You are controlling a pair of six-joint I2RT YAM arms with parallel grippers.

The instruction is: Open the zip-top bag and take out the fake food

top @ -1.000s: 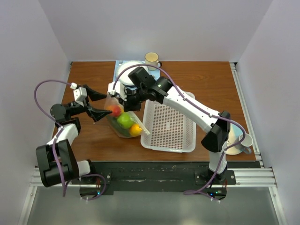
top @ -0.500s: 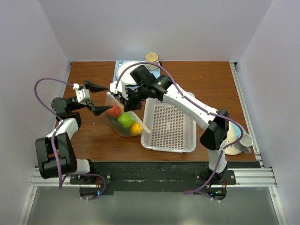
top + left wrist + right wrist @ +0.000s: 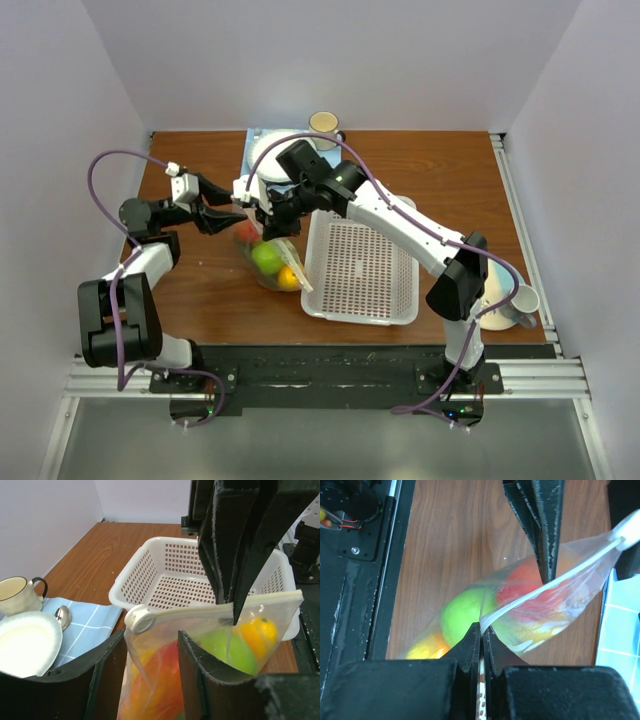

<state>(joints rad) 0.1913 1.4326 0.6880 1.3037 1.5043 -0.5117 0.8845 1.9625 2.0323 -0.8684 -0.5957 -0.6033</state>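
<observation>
The clear zip-top bag point(image 3: 268, 262) hangs from its white zip strip point(image 3: 200, 614) over the table, left of the basket. Inside it is fake food: a red piece point(image 3: 245, 232), a green apple point(image 3: 266, 258) and an orange piece point(image 3: 289, 277). My right gripper point(image 3: 481, 630) is shut on the zip strip partway along, holding the bag up. It also shows in the left wrist view point(image 3: 232, 597). My left gripper point(image 3: 150, 680) is open, one finger on each side of the bag's end, just below the strip's round white end point(image 3: 140, 621). The green apple point(image 3: 462, 616) and red piece point(image 3: 530, 587) also show in the right wrist view.
A white perforated basket point(image 3: 345, 300) lies right of the bag. Behind the bag are a blue cloth point(image 3: 87, 630), a white plate point(image 3: 25, 642) with a spoon point(image 3: 62, 616), and a cream mug point(image 3: 323, 124). Another mug point(image 3: 515, 300) stands at the right edge.
My left gripper has moved away from me and rightwards, and its open fingers now straddle the bag's end. My right gripper still holds the strip, and the bag has shifted slightly.
</observation>
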